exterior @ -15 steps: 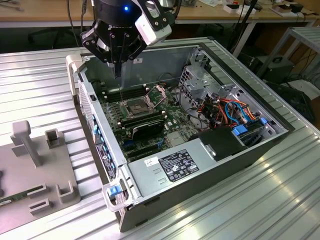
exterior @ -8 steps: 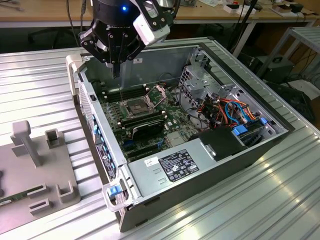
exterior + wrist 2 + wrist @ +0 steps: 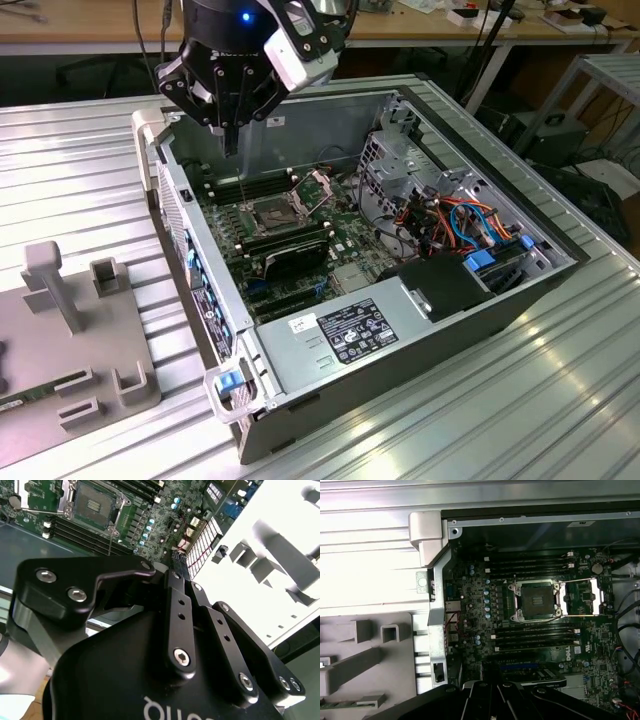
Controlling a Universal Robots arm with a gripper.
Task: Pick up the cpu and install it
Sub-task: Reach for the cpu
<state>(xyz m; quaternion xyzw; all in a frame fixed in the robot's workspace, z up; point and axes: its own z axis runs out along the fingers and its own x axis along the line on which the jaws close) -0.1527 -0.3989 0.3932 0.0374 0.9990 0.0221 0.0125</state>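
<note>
Closest to us in the exterior view, at about 8 o'clock from the open pc case [image 3: 182, 205], a grey fixture [image 3: 70, 345] sits on the counter [image 3: 490, 425]. Further in, the socket [image 3: 272, 212] on the motherboard [image 3: 345, 245] has its frame [image 3: 320, 185] flipped up. It looks bare in both wrist views, so we'd say the cpu isn't installed yet. Where the cpu actually is, we honestly can't tell. Furthest back, around 11 o'clock over the case, the gripper [image 3: 232, 135] hangs above the board. Its fingers look pinched together, probably on nothing, though the angle's poor. Pickup and install both look undone to us.
</note>
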